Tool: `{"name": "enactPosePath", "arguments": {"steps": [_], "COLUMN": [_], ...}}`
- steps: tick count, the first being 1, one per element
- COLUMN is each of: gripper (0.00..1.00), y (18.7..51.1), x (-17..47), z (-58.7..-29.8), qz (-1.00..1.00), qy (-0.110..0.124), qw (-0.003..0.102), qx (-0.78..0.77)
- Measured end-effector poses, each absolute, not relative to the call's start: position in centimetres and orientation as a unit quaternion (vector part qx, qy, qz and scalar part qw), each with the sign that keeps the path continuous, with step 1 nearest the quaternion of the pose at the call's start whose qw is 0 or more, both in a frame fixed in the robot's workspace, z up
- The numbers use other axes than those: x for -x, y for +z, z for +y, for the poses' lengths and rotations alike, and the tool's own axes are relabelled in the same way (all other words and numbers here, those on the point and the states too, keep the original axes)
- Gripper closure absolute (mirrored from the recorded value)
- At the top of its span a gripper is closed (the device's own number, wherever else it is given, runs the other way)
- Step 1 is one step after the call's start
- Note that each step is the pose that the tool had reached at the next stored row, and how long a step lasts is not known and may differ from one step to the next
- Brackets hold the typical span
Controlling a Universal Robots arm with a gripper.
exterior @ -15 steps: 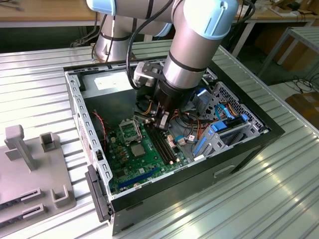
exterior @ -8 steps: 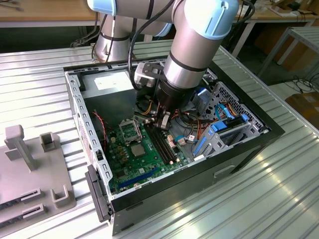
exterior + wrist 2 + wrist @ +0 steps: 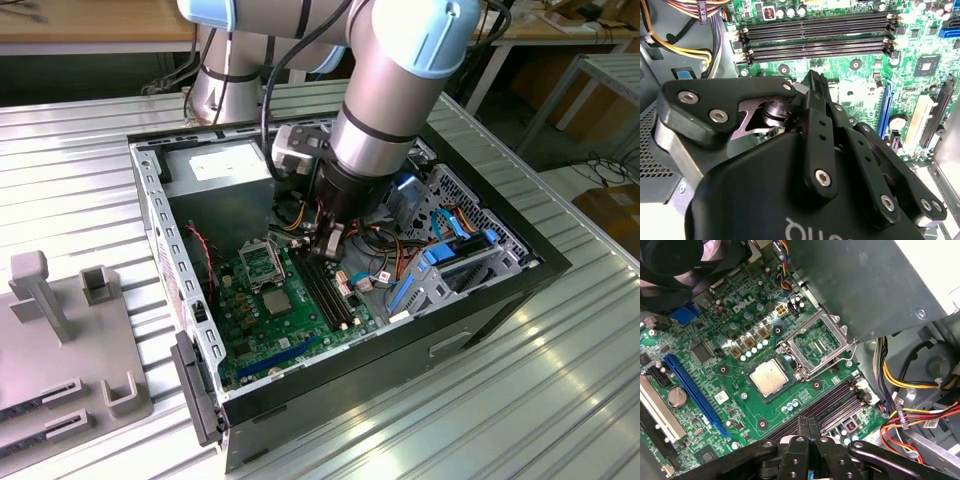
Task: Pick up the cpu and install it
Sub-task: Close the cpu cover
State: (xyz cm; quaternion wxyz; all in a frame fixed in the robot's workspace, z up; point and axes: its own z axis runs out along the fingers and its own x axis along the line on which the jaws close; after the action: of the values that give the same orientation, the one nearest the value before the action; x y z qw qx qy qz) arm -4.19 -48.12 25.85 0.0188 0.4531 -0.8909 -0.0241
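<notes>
The cpu (image 3: 767, 378), a small silver square with a thin green rim, lies flat in the square socket on the green motherboard (image 3: 700, 330), beside the socket's open metal frame. The exterior view shows the cpu (image 3: 278, 300) just in front of the open frame. My gripper (image 3: 331, 243) hangs inside the open computer case, over the long black memory slots (image 3: 837, 407) and a short way from the cpu. In both wrist views the gripper (image 3: 808, 421) (image 3: 814, 80) is shut, fingertips together with nothing between them.
A grey power-supply box (image 3: 225, 165) fills the case's back corner. Bundled yellow, red and black cables (image 3: 905, 410) run beside the slots. A blue drive bracket (image 3: 440, 265) stands at the exterior view's right. A black fan (image 3: 685, 260) overhangs the board. Grey fixtures (image 3: 60, 340) sit on the ribbed table.
</notes>
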Motion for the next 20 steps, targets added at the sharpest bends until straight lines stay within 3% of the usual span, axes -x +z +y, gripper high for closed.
{"name": "enactPosePath", "arguments": {"steps": [16,20], "gripper": [0.89,0.89], "y": [25.84,25.79], "x": [3.57,3.51], "z": [-47.72,-47.24], "qz": [-0.887,-0.885], "qy": [-0.025,-0.043], "qw": [0.019,0.009], "qx": [-0.461,-0.464]}}
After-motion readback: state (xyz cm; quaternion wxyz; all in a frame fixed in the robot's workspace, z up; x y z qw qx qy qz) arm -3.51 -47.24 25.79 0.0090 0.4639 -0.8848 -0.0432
